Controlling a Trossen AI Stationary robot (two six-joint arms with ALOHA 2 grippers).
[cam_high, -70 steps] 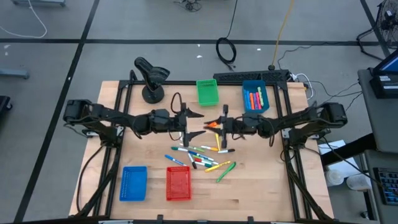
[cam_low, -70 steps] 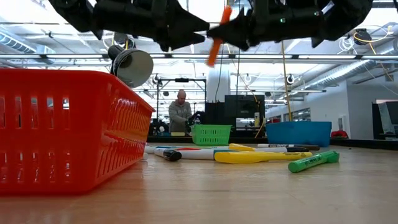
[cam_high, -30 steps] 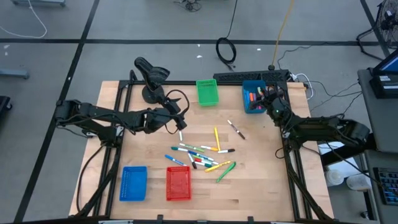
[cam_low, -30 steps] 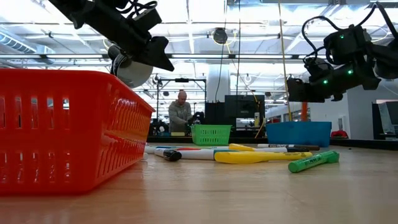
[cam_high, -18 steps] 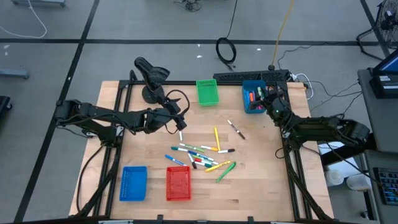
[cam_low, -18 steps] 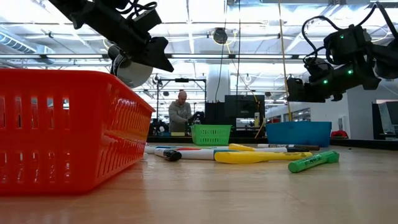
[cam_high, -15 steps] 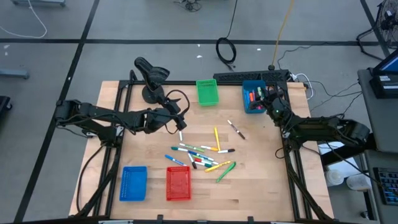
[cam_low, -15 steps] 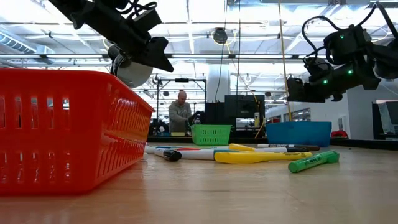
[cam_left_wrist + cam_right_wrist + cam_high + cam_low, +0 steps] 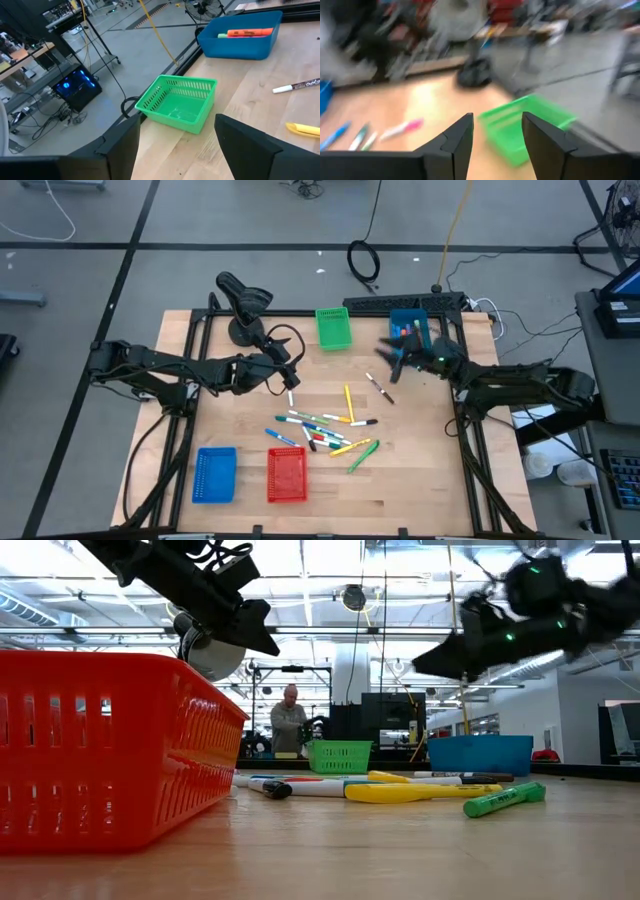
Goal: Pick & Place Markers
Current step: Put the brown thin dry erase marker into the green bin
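Observation:
Several markers (image 9: 320, 430) lie in a loose heap on the wood near the table's middle, and also show lying flat in the low view (image 9: 400, 790). A yellow one (image 9: 348, 400) and a dark-and-white one (image 9: 380, 388) lie apart, farther back. More markers sit in the far blue basket (image 9: 408, 332). My right gripper (image 9: 388, 360) hangs open and empty in the air, left of that basket and above the dark-and-white marker; its picture is smeared (image 9: 497, 120). My left gripper (image 9: 291, 380) waits open and empty over the table's left half (image 9: 176, 120).
A green basket (image 9: 333, 328) stands at the far edge, with a black lamp-like stand (image 9: 240, 305) left of it. A second blue basket (image 9: 215, 473) and a red basket (image 9: 287, 475) stand near the near edge. A person (image 9: 290, 720) shows in the room behind.
My right gripper has swung away from above the far blue basket toward the table's left and a little toward the near edge, turning as it went and rising slightly in the low view. The markers on the table have not moved.

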